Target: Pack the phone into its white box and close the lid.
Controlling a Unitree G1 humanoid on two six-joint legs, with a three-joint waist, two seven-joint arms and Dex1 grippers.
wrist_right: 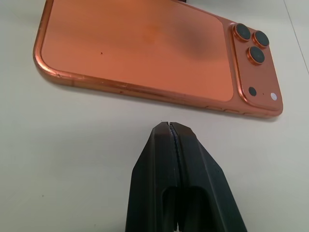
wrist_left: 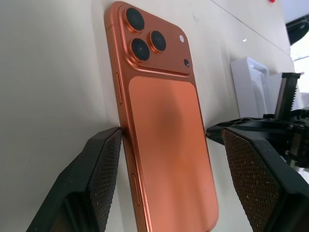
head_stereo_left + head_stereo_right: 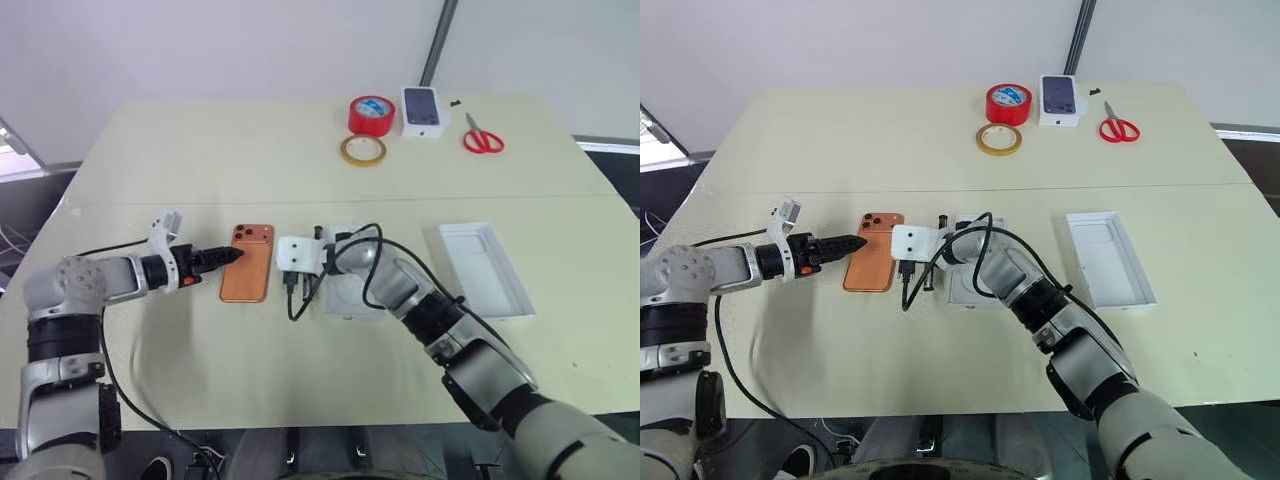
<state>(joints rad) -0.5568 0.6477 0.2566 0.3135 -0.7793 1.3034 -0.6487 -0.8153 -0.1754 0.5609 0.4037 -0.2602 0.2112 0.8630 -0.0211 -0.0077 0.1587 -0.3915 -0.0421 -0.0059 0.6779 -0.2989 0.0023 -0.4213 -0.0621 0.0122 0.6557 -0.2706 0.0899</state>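
The orange-copper phone lies back up on the table, camera lenses at its far end. My left gripper reaches it from the left and is open. In the left wrist view one of its pads sits beside the phone's edge and the other stands apart. My right gripper is shut on nothing, its tip just short of the phone's right long edge. A white tray that I take for the white box lies under my right forearm, partly hidden. The lid lies open side up at the right.
At the table's far side are a red tape roll, a tan tape ring, a small white box printed with a dark phone and red scissors. Black cables loop off my right wrist beside the phone.
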